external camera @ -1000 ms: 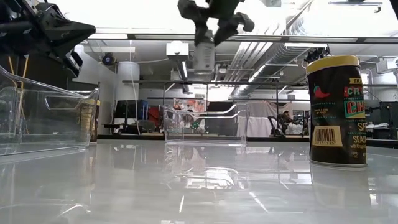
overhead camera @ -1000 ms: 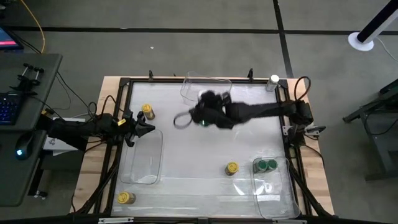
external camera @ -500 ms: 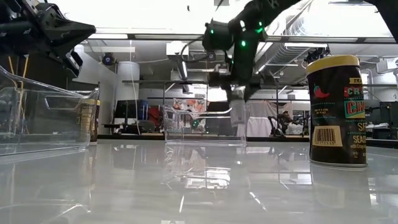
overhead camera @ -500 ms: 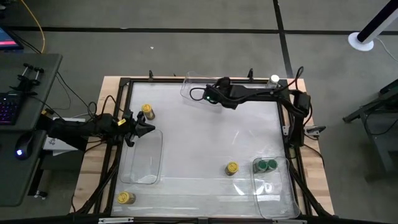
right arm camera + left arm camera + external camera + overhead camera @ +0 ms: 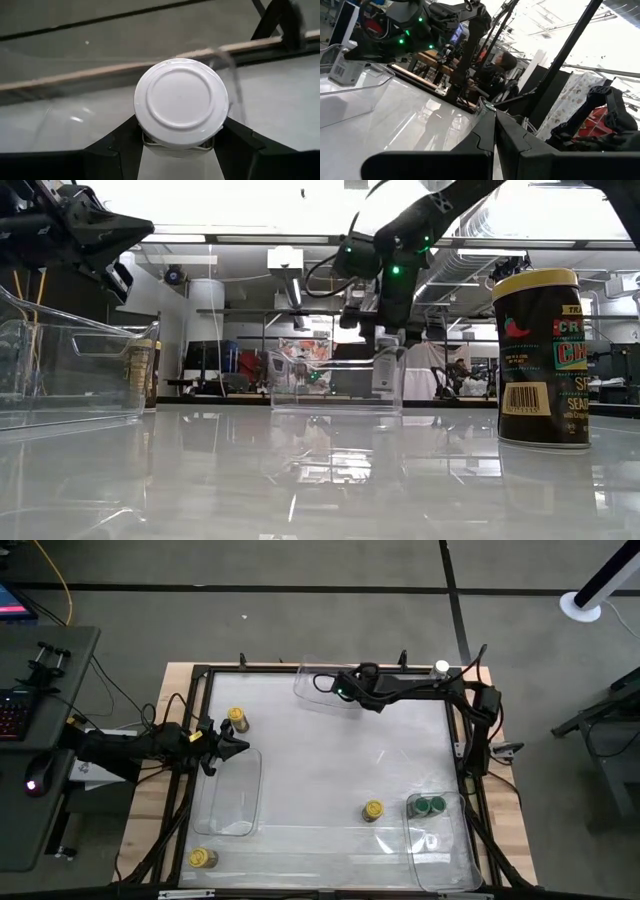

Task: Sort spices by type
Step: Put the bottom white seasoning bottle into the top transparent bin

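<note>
My right gripper point(image 5: 343, 691) reaches from the table's right side over the clear bin point(image 5: 318, 674) at the far edge. It is shut on a white-lidded spice jar point(image 5: 181, 100), which also shows in the low view point(image 5: 385, 372) inside that bin point(image 5: 300, 385). My left gripper point(image 5: 236, 747) is shut and empty in the air at the table's left side. Yellow-lidded jars stand on their bases at the far left point(image 5: 237, 718), the near left corner point(image 5: 203, 858) and the near middle point(image 5: 372, 810). Two green-lidded jars point(image 5: 430, 805) stand in the near right bin point(image 5: 440, 850). My right gripper pinches the white-lidded jar's body just below the lid point(image 5: 150, 144) between its two fingers point(image 5: 117, 142), one on each side. The fingers come from above and point down. The jar hangs upright inside the far bin; whether its base touches the bin's floor, I cannot tell.
A clear bin point(image 5: 232, 795) lies at the left, below my left gripper. Another white-lidded jar point(image 5: 441, 668) stands at the far right corner by the frame. The table's middle point(image 5: 330, 765) is bare white surface. The yellow-lidded jar stands large in the low view point(image 5: 540, 360).
My right gripper has carried the white-lidded jar from above the table's middle toward the far edge, then down into the far bin. The jar stays upright in the fingers. My left arm has kept still.
</note>
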Robot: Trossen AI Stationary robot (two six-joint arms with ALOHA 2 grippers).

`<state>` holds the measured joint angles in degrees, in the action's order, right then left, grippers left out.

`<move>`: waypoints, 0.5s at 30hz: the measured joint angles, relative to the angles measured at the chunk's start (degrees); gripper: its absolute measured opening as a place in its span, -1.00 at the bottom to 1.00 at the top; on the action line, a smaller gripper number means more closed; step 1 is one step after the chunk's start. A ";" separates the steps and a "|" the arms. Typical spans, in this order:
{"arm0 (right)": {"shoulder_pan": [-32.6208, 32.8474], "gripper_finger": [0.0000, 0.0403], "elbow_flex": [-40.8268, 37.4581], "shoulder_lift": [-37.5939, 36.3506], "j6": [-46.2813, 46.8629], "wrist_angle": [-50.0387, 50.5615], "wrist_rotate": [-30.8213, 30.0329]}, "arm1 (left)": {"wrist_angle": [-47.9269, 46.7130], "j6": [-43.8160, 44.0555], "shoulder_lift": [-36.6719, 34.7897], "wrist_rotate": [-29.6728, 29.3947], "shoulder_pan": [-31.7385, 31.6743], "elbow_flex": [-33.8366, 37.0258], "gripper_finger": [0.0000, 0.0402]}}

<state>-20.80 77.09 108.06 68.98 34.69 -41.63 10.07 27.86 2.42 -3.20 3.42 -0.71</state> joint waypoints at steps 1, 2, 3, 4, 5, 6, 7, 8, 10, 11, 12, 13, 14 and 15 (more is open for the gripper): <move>0.02 -0.03 -0.03 0.02 -0.30 0.24 0.51 | 0.01 0.00 0.00 0.00 0.02 -0.02 -1.00; 0.00 -0.03 -0.05 0.02 -0.58 0.47 1.18 | -0.01 0.00 0.00 0.00 0.02 -0.02 -1.00; 0.02 -0.03 -0.05 0.02 -0.71 0.49 1.47 | -0.01 0.00 -0.02 -0.02 0.00 0.00 -1.00; 0.02 -0.03 -0.05 0.04 -0.73 0.58 1.43 | 0.01 0.00 -0.01 -0.01 0.01 -0.01 -1.00; 0.04 -0.03 -0.05 0.04 -0.71 0.84 1.42 | 0.00 0.00 0.00 0.00 0.00 -0.01 -1.00; 0.04 -0.03 -0.05 0.04 -0.88 1.05 1.43 | -0.01 0.00 0.00 -0.01 0.00 -0.02 -1.00; 0.03 -0.01 -0.05 0.04 -0.91 1.21 1.42 | -0.01 0.00 -0.01 0.00 0.00 -0.02 -1.00; -0.03 0.04 -0.05 0.04 -0.92 1.39 1.41 | -0.01 0.01 0.00 0.00 0.00 0.00 -1.00; -0.15 0.14 -0.05 0.04 -0.93 2.03 1.42 | -0.01 0.00 -0.02 0.00 0.01 0.00 -1.00; -0.15 0.17 -0.05 0.04 -0.93 2.26 1.42 | -0.01 0.00 -0.01 -0.01 0.00 -0.01 -1.00; -0.15 0.19 -0.05 0.04 -0.95 2.34 1.42 | 0.00 0.00 0.00 -0.01 0.01 -0.02 -1.00; -0.15 0.20 -0.03 0.04 -1.01 2.36 1.40 | 0.01 0.00 -0.02 0.00 0.00 0.00 -1.00; -0.15 0.21 -0.03 0.04 -1.05 2.36 1.45 | -0.01 0.00 0.00 -0.02 0.02 0.00 -1.00; -0.15 0.22 -0.03 0.04 -1.04 2.37 1.44 | 0.00 0.00 0.00 0.00 0.01 0.00 -1.00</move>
<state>-20.95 77.06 108.09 67.94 37.06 -40.19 10.07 27.86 2.42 -3.20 3.43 -0.71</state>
